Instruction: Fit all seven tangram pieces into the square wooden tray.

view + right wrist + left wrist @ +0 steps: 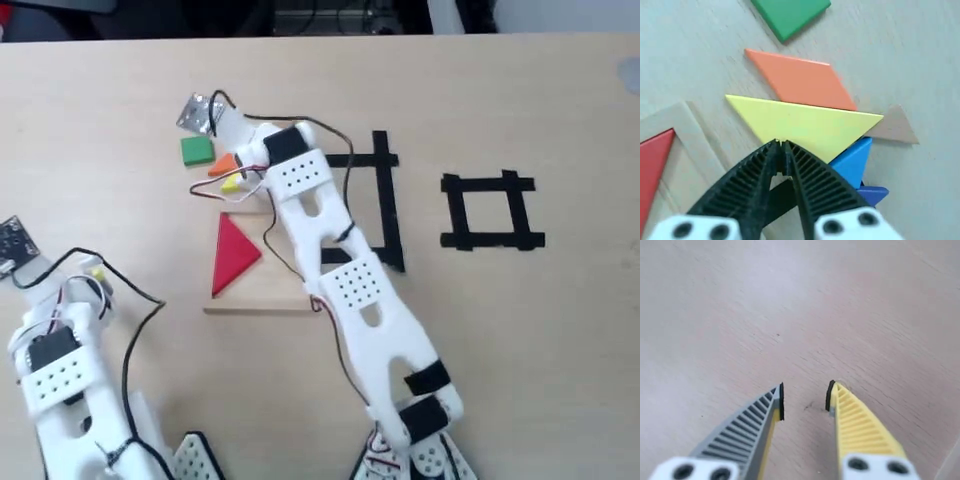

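It looks like a robotics lab: a pale wooden counter (520, 90) marked with black tape squares (490, 183), one white plastic arm with loose wires (355, 285) beside them, another white wired arm (55, 375) farther away.

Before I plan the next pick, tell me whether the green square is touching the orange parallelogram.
Apart. The right wrist view shows a strip of bare table between the green square and the orange parallelogram.

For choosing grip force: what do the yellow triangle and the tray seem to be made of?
Yellow triangle: painted wood or plastic, I cannot tell; flat, even, matte colour hides any grain. Tray: apparently bare pale wood, matte; its tan rim shows no paint.
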Controlling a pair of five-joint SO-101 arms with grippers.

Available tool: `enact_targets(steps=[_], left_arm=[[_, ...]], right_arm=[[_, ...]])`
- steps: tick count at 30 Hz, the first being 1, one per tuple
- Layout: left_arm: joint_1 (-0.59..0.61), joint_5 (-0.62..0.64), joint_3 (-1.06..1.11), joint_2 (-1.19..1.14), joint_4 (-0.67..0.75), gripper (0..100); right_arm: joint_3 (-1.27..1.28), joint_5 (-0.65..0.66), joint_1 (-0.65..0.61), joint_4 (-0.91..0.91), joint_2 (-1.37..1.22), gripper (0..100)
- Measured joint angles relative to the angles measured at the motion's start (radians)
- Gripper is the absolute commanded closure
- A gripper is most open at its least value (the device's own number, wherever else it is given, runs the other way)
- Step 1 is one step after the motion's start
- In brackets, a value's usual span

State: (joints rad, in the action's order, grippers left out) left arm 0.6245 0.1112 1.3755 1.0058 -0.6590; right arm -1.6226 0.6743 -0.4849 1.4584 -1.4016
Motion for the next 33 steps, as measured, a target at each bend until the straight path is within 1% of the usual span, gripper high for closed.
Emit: enact_targets(steps=[9,17,20,24,26,29,33], left_arm=[[0.003,0.000,0.000,0.011,0.000,83],[0.003,0.000,0.000,0.009,0.000,83],[0.003,0.000,0.000,0.009,0.000,83],[0.003,0.000,0.000,0.009,0.000,83],[0.002,0.000,0.000,0.009,0.000,83],[-0.002,0.000,0.000,0.009,0.000,83],[-0.003,0.000,0.000,0.009,0.000,83]], right_arm=[[0.000,-0.031,-0.002,-0.009,0.000,98.8],[0.000,-0.031,0.008,0.071,0.000,98.8],[0.000,-0.031,0.012,0.135,0.000,98.8],[0.002,-0.032,0.014,0.265,0.044,98.8],[0.000,-0.034,0.043,0.272,0.106,98.8],[0.000,-0.035,0.137,0.273,0.212,98.7],[0.000,-0.106,0.253,0.270,0.336,98.7]])
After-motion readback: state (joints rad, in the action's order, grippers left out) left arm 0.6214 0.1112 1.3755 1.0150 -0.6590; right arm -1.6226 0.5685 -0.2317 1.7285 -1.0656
